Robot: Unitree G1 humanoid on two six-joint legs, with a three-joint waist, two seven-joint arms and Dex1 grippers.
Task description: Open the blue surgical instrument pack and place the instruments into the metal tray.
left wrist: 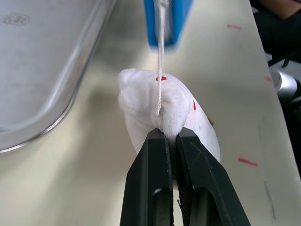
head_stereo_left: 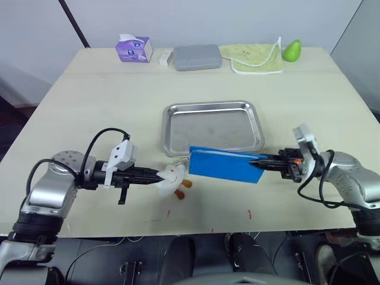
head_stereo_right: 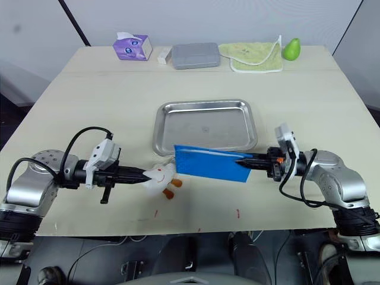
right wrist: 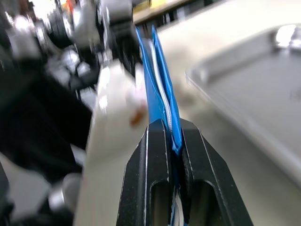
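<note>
The right gripper (head_stereo_left: 262,161) has its two black fingers closed tight on one corner of the blue surgical instrument pack (head_stereo_left: 225,164), and the pack's edge sits between the fingers in the right wrist view. The left gripper (head_stereo_left: 159,174) is also closed, pinching one small white plush toy (head_stereo_left: 172,177) with orange feet. In the left wrist view one thin white string (left wrist: 161,56) runs from the toy up to the pack.

There is one pack. It is held in the air, edge down, between the two grippers, in front of the near rim of the metal tray (head_stereo_left: 173,127) and partly over it. There is one tray, near the middle of the table (head_stereo_left: 89,101), and its inside is bare metal.

At the far edge of the table stand five things in a row: one purple tissue box (head_stereo_left: 134,47), one small white block (head_stereo_left: 165,56), one grey rectangular box (head_stereo_left: 196,56), one pale yellow-green cloth (head_stereo_left: 252,57) and one green pear (head_stereo_left: 291,50).
</note>
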